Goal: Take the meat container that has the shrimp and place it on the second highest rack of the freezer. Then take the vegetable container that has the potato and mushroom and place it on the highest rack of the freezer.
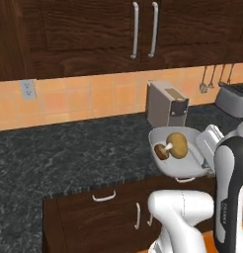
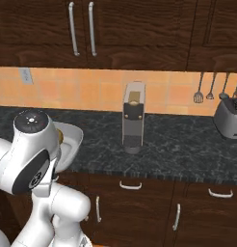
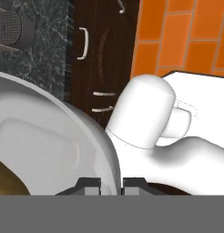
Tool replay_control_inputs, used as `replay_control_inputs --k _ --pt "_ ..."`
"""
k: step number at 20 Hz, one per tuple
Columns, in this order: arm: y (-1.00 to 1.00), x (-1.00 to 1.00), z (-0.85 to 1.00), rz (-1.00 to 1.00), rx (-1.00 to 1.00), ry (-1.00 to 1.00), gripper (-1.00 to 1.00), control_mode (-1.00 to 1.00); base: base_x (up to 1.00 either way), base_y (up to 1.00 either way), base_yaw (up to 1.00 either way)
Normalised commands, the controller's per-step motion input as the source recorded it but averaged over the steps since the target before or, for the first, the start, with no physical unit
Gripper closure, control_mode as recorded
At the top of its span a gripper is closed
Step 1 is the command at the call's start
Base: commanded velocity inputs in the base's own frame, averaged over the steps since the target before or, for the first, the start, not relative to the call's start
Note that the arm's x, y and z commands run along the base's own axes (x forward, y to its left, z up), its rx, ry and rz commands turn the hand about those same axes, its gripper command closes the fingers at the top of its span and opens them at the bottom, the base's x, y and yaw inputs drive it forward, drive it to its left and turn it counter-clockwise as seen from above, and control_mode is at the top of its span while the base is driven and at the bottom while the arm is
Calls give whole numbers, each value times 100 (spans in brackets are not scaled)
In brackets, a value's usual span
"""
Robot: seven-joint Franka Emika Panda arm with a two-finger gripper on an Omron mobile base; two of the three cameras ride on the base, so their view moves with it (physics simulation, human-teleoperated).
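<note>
The vegetable container [image 1: 179, 165] is a pale grey tub held in the air at the counter's front edge, over the drawer fronts. In it lie the tan potato [image 1: 178, 145] and the dark-capped mushroom [image 1: 161, 151]. My gripper [image 1: 200, 150] is shut on the tub's right rim. In the hand view the gripper [image 3: 111, 185] pinches the rim of the vegetable container [image 3: 50, 141] between its two fingertips [image 3: 89, 185]. From the right base the vegetable container [image 2: 71, 141] peeks out behind my arm. The meat container with the shrimp and the freezer are out of view.
A grey coffee machine [image 1: 167, 105] [image 2: 133, 118] stands on the black counter [image 1: 69, 153] behind the tub. A toaster [image 1: 234, 99] [image 2: 230, 118] sits at the far right, with utensils [image 2: 204, 89] hanging on the wall. Dark cabinets hang above and dark drawers [image 2: 135, 193] run below.
</note>
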Motion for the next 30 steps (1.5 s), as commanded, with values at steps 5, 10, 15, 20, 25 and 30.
replay_control_inputs --k 5,10,15,20,25,30 --pt "0 0 0 0 0 0 100 100 -57 -10 -42" --pt "0 0 0 0 0 0 100 100 -22 -6 -54" --pt "0 0 0 0 0 0 100 100 22 -16 -66" --pt "0 0 0 0 0 0 100 100 25 -3 -73" --pt "0 0 0 0 0 0 100 100 29 -16 -70" --pt "0 0 0 0 0 0 100 100 39 -40 -63"
